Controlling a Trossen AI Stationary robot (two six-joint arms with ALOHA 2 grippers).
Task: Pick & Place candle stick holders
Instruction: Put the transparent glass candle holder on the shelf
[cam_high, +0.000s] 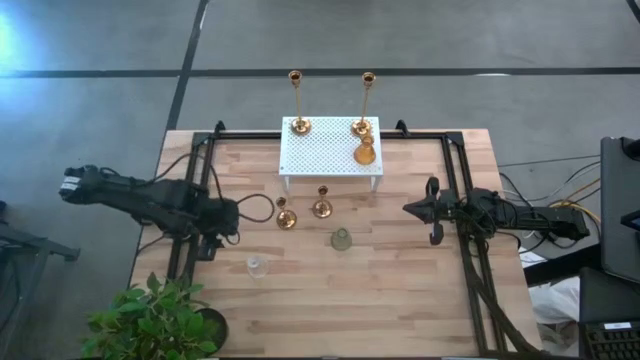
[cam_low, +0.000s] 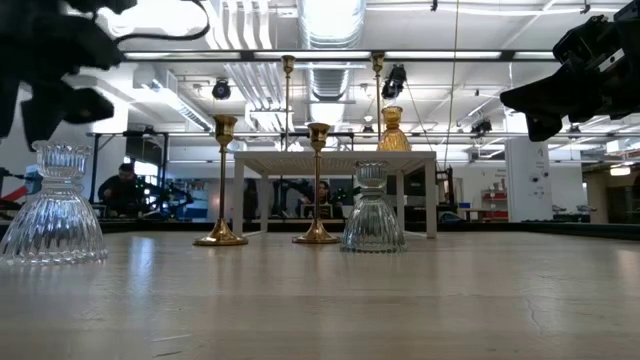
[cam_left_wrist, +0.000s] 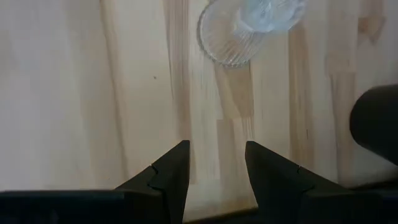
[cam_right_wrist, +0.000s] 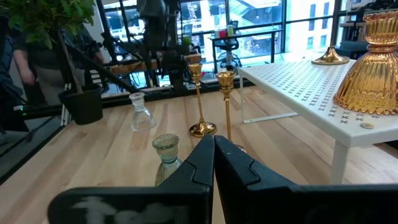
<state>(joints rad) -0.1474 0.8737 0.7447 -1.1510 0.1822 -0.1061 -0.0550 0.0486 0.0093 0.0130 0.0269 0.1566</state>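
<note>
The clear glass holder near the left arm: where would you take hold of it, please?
Probably at the narrow neck of the clear glass holder, from above: it stands upright on the table, flaring to a wide ribbed base, and the left tool is open above it.

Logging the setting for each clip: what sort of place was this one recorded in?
Probably a robotics lab or workshop in an open industrial hall. The low view shows exposed ceiling ducts and strip lights, people at benches behind, and a wooden table framed in black rails.

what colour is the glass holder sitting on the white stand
Amber, with a ribbed surface. The amber glass holder shows best in the right wrist view, on the white stand.
</note>
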